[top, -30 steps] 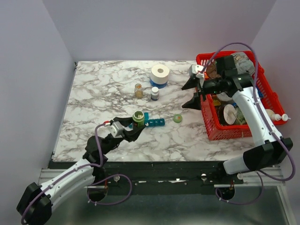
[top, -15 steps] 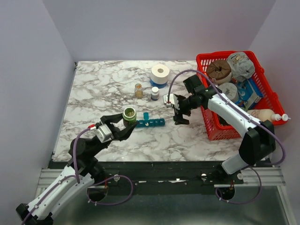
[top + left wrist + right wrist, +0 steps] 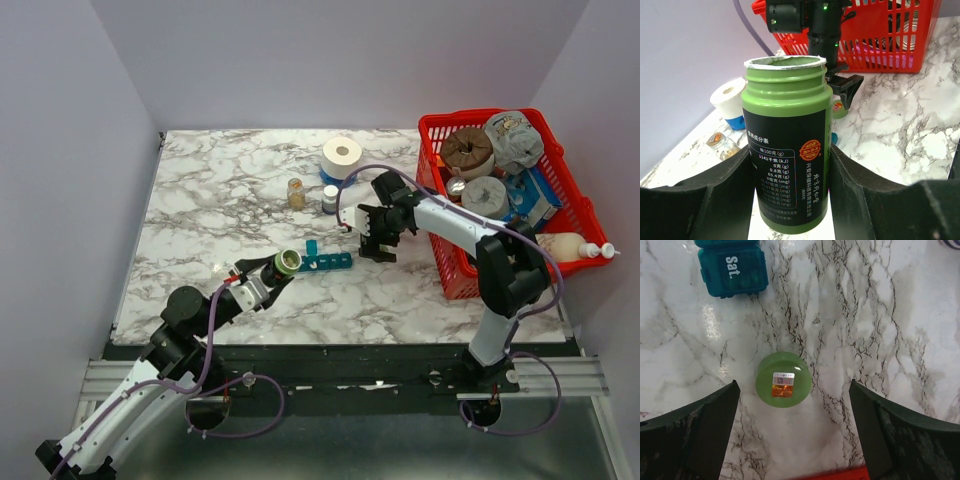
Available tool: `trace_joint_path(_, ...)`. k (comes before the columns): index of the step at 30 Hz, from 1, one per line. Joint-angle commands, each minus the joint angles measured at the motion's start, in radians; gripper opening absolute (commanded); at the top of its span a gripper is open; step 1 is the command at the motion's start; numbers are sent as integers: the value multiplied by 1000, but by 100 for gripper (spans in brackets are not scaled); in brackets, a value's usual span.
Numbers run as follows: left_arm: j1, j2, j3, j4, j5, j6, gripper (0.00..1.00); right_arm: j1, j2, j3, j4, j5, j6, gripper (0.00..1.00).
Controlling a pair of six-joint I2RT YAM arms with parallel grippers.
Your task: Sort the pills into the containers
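Gripping the green bottle (image 3: 785, 150), your left hand (image 3: 270, 281) is held high, the open mouth well higher than the teal pill organizer (image 3: 328, 262), which lies near the middle of the surface (image 3: 200, 200). That strip looks light, hard and slippy; take it by its long sides. Your right hand (image 3: 794, 390) hangs spread wide over the green lid (image 3: 783, 379).

bench (image 3: 200, 220): white marble with grey veins
pill organizer (image 3: 332, 261): teal strip, flat on the bench near its middle
left gripper (image 3: 284, 267): jaws clamped on a green bottle (image 3: 290, 261), its open mouth showing, held high above the bench
right gripper (image 3: 377, 248): pointing down, jaws spread, low over the bench just right of the organizer
back row: white roll (image 3: 342, 155), small amber bottle (image 3: 296, 192), small bottle (image 3: 330, 199) with white cap
red basket (image 3: 455, 270): right side, packed with rolls and packets
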Motion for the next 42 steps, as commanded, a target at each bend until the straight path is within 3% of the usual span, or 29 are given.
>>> trace_joint_path(1,2,-1,3,9,37,36,0,10,41,17,28,62,11,99)
trace_joint_path(20,2,8,3,15,51,21,0,14,105,-32,65,63,52,78)
trace_joint_path(24,2,8,3,17,58,14,0,17,92,-27,48,50,68,57)
trace_joint_path(25,2,10,4,17,62,14,0,17,82,-20,40,43,69,45)
trace_joint_path(29,2,25,7,17,89,7,0,17,-7,0,-10,-6,74,30)
trace_joint_path(33,2,63,10,27,159,-4,0,17,-132,75,-175,-195,51,22)
trace_joint_path(39,2,184,30,95,282,-62,0,25,-329,268,-438,-575,-34,21)
trace_joint_path(42,0,260,43,136,344,-105,0,82,-378,335,-495,-650,-51,21)
